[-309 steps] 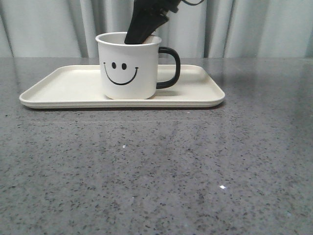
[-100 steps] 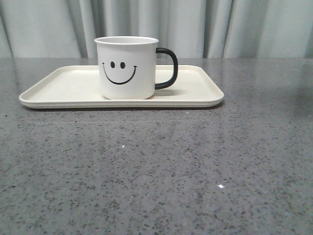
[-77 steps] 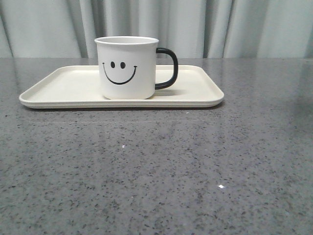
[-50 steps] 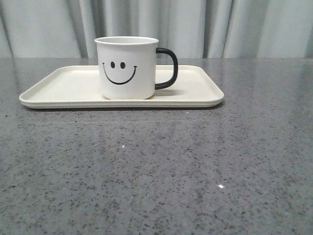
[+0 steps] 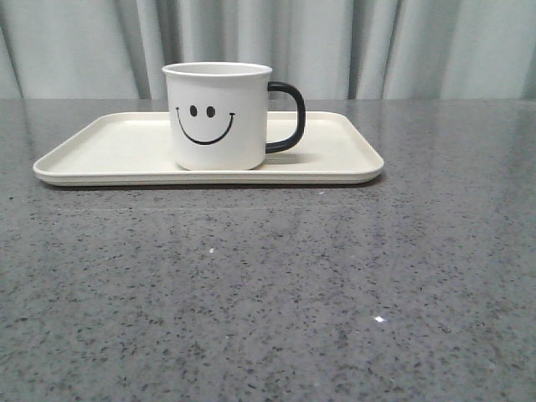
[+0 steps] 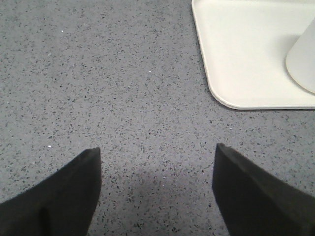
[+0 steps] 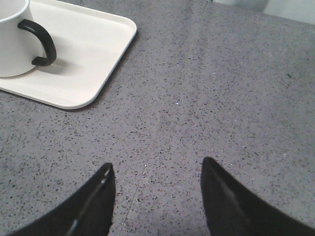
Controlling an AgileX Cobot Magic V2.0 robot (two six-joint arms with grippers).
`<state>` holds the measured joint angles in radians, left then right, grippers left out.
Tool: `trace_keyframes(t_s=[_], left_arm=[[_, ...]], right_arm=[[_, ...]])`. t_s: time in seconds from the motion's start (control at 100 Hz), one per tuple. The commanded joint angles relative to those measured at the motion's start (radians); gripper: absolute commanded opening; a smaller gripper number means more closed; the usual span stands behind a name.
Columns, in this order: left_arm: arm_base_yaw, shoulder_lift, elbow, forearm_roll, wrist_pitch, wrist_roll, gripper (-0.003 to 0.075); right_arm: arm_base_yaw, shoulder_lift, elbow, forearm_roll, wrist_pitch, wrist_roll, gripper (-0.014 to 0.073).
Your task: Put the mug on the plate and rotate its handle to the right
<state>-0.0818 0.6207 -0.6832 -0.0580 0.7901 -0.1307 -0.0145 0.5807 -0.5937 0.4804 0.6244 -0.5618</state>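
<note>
On the plate [image 5: 109,146], slightly right of its middle, the mug [image 5: 219,117] stands upright, smiley toward the front camera, handle [image 5: 288,116] pointing to the robot's right. By my reading both halves of the task are done; nothing left to correct.

Left gripper [image 6: 157,189]: fingers spread wide, nothing between them, over bare table [image 6: 98,73] off one rounded corner of the plate. Right gripper [image 7: 156,196]: fingers likewise apart and empty, over table beyond the plate's other end, well apart from the mug.

Risks from here, as I judge them:
- An arm sweeping back across the plate could clip the handle and turn the mug off its heading.
- A nudge to the rim could slide the whole plate on the smooth stone; the mug would ride along or skid.
- Neither is likely if the arms simply hold off.

Views compared:
- Front: face, full handle profile, whole plate; no gripper visible.
- Left wrist: only a sliver of mug base and one corner; handle not visible.
- Right wrist: handle loop and its shadow on the plate, confirming it faces that arm's side.
</note>
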Motion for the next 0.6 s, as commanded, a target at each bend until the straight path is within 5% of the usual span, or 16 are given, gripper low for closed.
trace_keyframes(t_s=[0.0, 0.18, 0.32, 0.51, 0.59], left_arm=[[0.003, 0.0, -0.025, -0.011, -0.077, -0.008, 0.0463], [0.003, 0.0, -0.025, -0.011, -0.077, -0.008, 0.044], [0.003, 0.0, -0.025, -0.011, -0.079, -0.008, 0.0301], [0.003, 0.0, -0.025, -0.011, -0.079, -0.008, -0.0003], [0.003, 0.0, -0.025, -0.011, -0.079, -0.008, -0.002]], right_arm=[[-0.008, -0.003, -0.025, 0.018, -0.06, 0.005, 0.0393], [-0.008, -0.003, -0.025, 0.017, -0.067, 0.005, 0.017], [-0.008, -0.003, -0.025, 0.017, -0.067, 0.005, -0.0068], [-0.008, -0.003, -0.025, 0.017, -0.062, 0.005, -0.0067], [-0.008, -0.003, -0.025, 0.017, -0.05, 0.005, -0.0067]])
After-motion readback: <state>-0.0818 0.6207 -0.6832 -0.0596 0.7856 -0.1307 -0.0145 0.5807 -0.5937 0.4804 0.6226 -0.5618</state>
